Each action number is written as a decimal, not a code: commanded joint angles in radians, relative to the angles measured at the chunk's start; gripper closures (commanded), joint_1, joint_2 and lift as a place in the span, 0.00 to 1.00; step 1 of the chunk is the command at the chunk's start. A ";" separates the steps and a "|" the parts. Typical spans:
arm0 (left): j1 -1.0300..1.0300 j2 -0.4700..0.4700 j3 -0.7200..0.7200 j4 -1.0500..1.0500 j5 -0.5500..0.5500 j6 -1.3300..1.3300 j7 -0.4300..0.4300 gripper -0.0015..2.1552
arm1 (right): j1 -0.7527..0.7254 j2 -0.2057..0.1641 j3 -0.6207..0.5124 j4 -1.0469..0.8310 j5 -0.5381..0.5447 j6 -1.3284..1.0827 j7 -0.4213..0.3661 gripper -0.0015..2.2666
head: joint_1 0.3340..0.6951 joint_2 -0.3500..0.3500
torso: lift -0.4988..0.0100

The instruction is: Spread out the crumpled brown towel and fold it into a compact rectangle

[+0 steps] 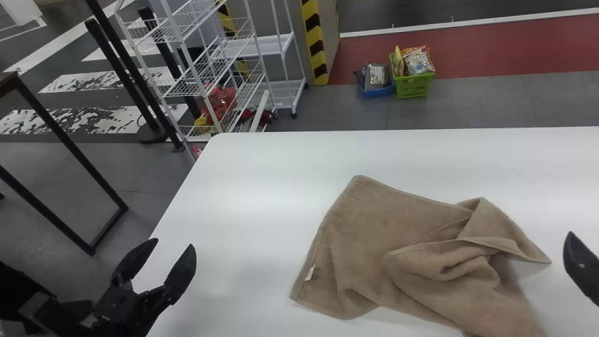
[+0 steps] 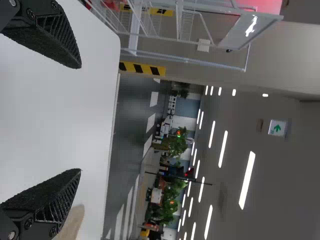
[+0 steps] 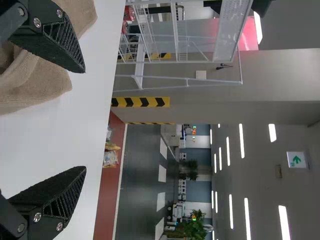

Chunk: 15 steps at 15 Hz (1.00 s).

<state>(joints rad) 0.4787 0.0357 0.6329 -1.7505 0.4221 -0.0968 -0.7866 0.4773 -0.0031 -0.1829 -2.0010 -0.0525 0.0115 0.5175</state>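
Note:
The brown towel [image 1: 374, 234] lies crumpled on the white table, its left part fairly flat with a small white tag, its right part bunched in folds. My left gripper [image 1: 161, 255] is open over the table's left edge, well apart from the towel; in the left wrist view the left gripper [image 2: 80, 119] has nothing between its fingers, and a bit of towel [image 2: 72, 222] shows beside one. One finger of my right gripper [image 1: 581, 267] shows at the right edge, right of the towel. In the right wrist view the right gripper [image 3: 85, 120] stands open near the towel [image 3: 37, 82].
The white table [image 1: 252, 187] extends left of and behind the towel. Beyond it stand a white wire rack [image 1: 210, 79], a green basket [image 1: 414, 85] and a blue basket [image 1: 377, 91] on the floor. A dark metal frame [image 1: 70, 145] is at the left.

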 commanded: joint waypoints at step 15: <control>0.005 0.001 0.060 -0.004 0.017 -0.011 -0.114 0.03 | -0.330 -0.011 -0.044 -0.028 0.369 0.549 0.584 0.08 | 1.00 0.99 | 0.73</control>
<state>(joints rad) 0.4839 0.0365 0.6921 -1.7553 0.4388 -0.1108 -0.8988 0.1799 -0.0073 -0.2337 -2.0313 0.2817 0.4908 1.0867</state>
